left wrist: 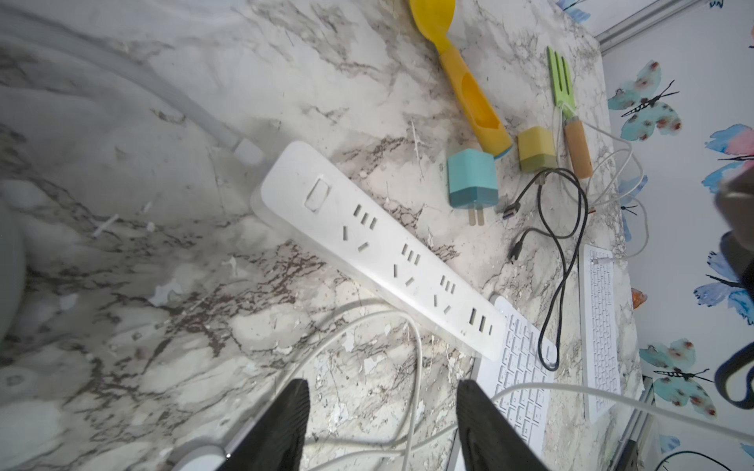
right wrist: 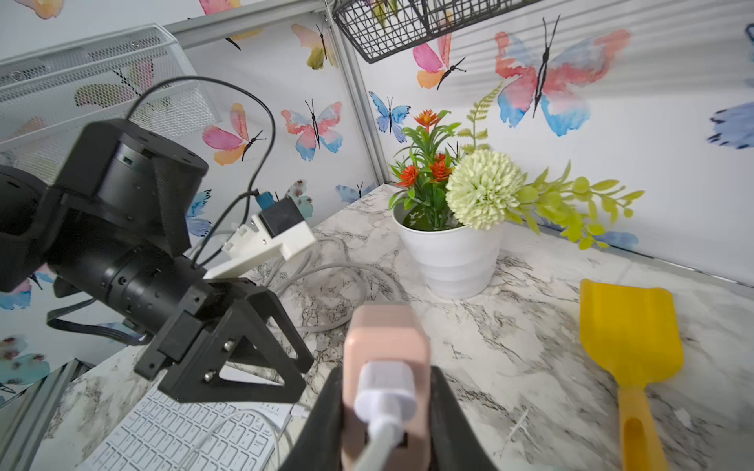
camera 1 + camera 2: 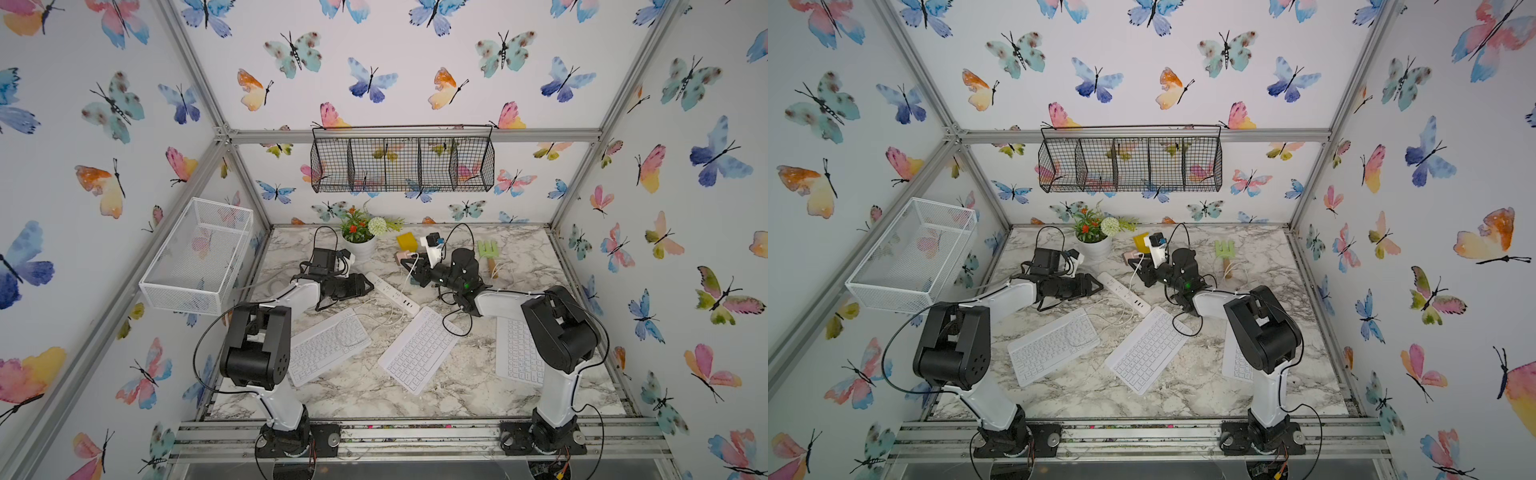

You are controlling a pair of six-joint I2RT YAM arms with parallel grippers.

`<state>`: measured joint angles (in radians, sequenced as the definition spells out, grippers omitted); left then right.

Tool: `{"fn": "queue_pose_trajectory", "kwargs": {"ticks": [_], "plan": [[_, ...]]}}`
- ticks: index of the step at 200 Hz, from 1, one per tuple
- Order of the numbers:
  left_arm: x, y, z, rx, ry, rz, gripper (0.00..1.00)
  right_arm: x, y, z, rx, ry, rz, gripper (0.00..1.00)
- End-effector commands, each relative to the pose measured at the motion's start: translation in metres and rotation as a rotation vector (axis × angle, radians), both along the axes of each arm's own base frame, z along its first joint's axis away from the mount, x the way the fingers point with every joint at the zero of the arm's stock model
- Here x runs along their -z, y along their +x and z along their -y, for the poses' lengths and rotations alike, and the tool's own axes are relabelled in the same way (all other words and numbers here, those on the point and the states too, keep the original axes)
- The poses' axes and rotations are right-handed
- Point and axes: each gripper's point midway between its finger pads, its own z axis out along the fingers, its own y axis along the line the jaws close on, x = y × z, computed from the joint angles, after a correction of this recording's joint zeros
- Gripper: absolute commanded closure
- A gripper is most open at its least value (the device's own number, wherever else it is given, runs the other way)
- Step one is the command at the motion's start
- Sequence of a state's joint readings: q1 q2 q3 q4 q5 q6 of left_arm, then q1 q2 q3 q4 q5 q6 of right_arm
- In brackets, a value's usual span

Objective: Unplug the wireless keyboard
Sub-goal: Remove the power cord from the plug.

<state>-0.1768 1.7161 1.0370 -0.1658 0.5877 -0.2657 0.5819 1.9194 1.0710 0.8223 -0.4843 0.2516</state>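
Top views: we see three white wireless keyboards on the marble table [image 3: 415,401]. The left keyboard [image 3: 328,347] and the middle keyboard [image 3: 419,349] lie in the open, and the right keyboard [image 3: 519,357] is partly under the right arm. A white power strip [image 3: 392,293] lies just behind them. The left gripper [image 3: 368,286] sits beside the strip's far end, and the right gripper [image 3: 409,264] is near the flower pot [image 3: 359,249].

Left wrist: we find the left gripper [image 1: 382,383] with its jaws well apart and nothing between them. It is over bare marble and a loose white cable [image 1: 416,359], with the power strip [image 1: 379,248] just ahead.

Right wrist: we see the right gripper [image 2: 387,407] clamped on a pink charger [image 2: 385,338], which is close to the strip. A white plug [image 2: 385,391] is seated in the charger's near end. We cannot trace which keyboard its cord reaches.
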Motion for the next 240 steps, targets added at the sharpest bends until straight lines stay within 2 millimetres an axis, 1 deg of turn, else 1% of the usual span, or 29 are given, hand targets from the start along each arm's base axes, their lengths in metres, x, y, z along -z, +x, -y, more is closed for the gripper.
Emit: {"fn": "queue_pose_trajectory", "kwargs": {"ticks": [1,21,25,48,66,88,104,119,136,150,166,196,211,240], "plan": [[-0.043,-0.005,0.015,0.107,-0.078,0.137,0.38,-0.012,-0.016,-0.004,-0.064,0.001,0.037,0.86],[-0.068,-0.009,0.019,0.18,-0.075,0.233,0.37,0.003,-0.032,-0.003,-0.136,-0.042,0.03,0.86],[-0.071,-0.01,0.019,0.191,-0.069,0.25,0.37,0.007,-0.034,-0.002,-0.143,-0.051,0.023,0.86],[-0.096,-0.018,0.02,0.273,-0.045,0.359,0.36,0.017,-0.042,0.003,-0.189,-0.07,0.006,0.86],[-0.106,-0.022,0.02,0.331,-0.012,0.441,0.35,0.025,-0.052,0.001,-0.26,-0.109,0.007,0.86],[-0.107,-0.031,0.026,0.448,0.031,0.538,0.34,0.036,-0.064,-0.002,-0.349,-0.156,-0.004,0.86],[-0.102,-0.043,0.035,0.547,0.071,0.596,0.34,0.043,-0.073,-0.003,-0.416,-0.185,-0.008,0.85],[-0.093,-0.052,0.043,0.635,0.105,0.631,0.35,0.049,-0.081,-0.004,-0.475,-0.217,-0.012,0.84],[-0.079,-0.062,0.051,0.726,0.135,0.621,0.35,0.053,-0.088,-0.004,-0.528,-0.242,-0.009,0.83],[-0.065,-0.068,0.055,0.789,0.184,0.595,0.35,0.052,-0.092,-0.003,-0.558,-0.249,-0.002,0.82],[-0.058,-0.077,0.062,0.862,0.199,0.6,0.36,0.052,-0.096,-0.003,-0.582,-0.258,0.006,0.81],[-0.052,-0.078,0.067,0.924,0.249,0.614,0.37,0.054,-0.101,-0.001,-0.616,-0.295,0.009,0.82],[-0.051,-0.078,0.073,0.957,0.241,0.598,0.38,0.056,-0.102,0.001,-0.622,-0.314,0.011,0.81],[-0.032,-0.079,0.08,1.013,0.275,0.529,0.41,0.056,-0.105,0.002,-0.646,-0.328,0.012,0.82]]}}
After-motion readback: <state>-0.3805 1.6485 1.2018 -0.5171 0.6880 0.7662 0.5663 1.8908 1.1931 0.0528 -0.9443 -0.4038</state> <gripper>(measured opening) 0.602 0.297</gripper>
